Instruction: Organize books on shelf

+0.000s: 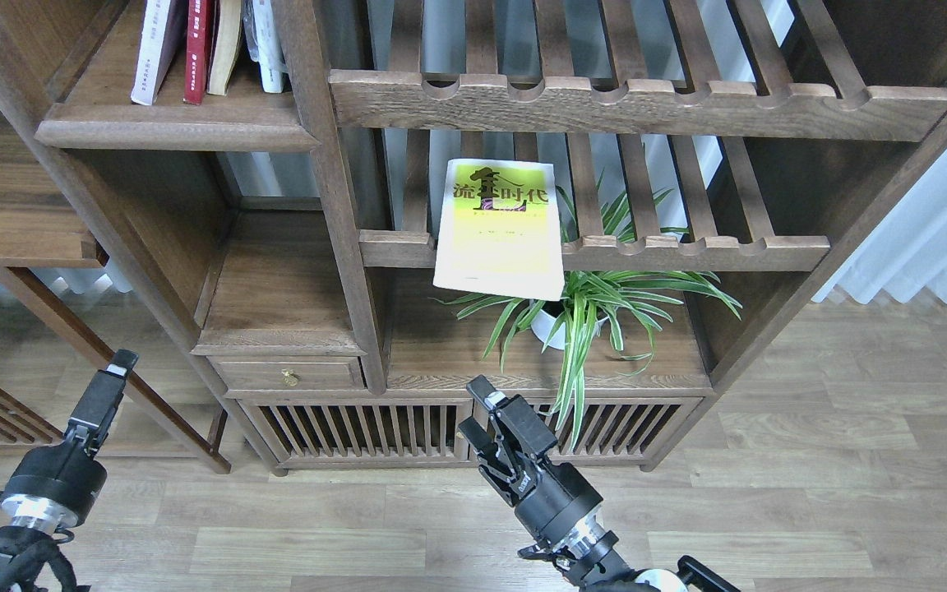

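Note:
A yellow-green book point(500, 230) with a black Chinese title lies flat on a slatted rack point(687, 251) at the centre, and its near end overhangs the front rail. The solid dark-brown shelf point(177, 131) is at the upper left. On it stand a white book point(157, 49) and a dark red book point(200, 49), upright and leaning slightly. My right gripper point(473, 409) is open and empty, low and in front of the cabinet, below the yellow-green book. My left gripper point(116, 366) is at the lower left, seen edge-on and empty.
A tan-edged book point(227, 45) and a white item point(270, 49) also stand on the shelf. A potted spider plant point(580, 316) sits under the yellow-green book. Another slatted rack point(638, 103) is above. A drawer point(288, 374) and a slatted cabinet front point(358, 427) are below.

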Action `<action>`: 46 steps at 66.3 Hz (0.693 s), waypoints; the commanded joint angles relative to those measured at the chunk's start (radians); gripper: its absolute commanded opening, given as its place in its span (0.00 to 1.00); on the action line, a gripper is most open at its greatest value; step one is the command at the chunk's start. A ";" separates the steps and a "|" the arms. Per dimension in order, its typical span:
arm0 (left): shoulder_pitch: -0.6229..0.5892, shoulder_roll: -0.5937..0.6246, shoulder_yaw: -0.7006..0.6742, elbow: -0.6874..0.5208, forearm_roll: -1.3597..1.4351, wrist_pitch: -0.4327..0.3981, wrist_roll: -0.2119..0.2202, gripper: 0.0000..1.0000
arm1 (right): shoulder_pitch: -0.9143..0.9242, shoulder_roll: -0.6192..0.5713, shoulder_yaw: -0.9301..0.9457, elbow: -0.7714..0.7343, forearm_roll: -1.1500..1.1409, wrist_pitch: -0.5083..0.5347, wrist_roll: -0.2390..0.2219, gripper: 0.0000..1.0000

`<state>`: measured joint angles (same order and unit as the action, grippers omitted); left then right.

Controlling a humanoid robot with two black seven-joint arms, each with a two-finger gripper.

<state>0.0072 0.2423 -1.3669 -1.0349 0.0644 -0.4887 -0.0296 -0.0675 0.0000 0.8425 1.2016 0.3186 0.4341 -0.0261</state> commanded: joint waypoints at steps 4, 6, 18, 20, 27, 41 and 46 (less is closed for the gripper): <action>0.001 0.000 0.002 0.001 0.000 0.000 0.002 1.00 | 0.000 0.000 0.000 -0.001 -0.001 0.003 0.000 0.99; 0.001 0.000 0.002 -0.001 0.000 0.000 0.002 1.00 | 0.000 0.000 0.000 -0.001 -0.001 0.005 0.000 0.99; -0.001 0.000 0.003 -0.001 0.000 0.000 0.004 1.00 | 0.000 0.000 -0.002 -0.001 -0.001 0.015 0.000 0.99; -0.001 0.000 0.003 -0.001 0.000 0.000 0.004 1.00 | 0.000 0.000 -0.002 -0.001 -0.001 0.014 0.000 0.99; -0.001 0.002 0.002 -0.001 0.000 0.000 0.004 1.00 | 0.000 0.000 0.000 -0.001 -0.001 0.014 0.000 0.99; 0.002 0.023 -0.003 -0.001 0.000 0.000 -0.003 1.00 | -0.002 0.000 -0.005 -0.001 0.001 0.014 0.000 0.99; 0.002 0.025 -0.012 -0.001 0.000 0.000 -0.001 1.00 | 0.000 0.000 -0.014 -0.001 0.001 0.012 0.000 0.99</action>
<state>0.0087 0.2619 -1.3693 -1.0355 0.0644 -0.4887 -0.0305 -0.0675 0.0000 0.8396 1.2007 0.3187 0.4492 -0.0260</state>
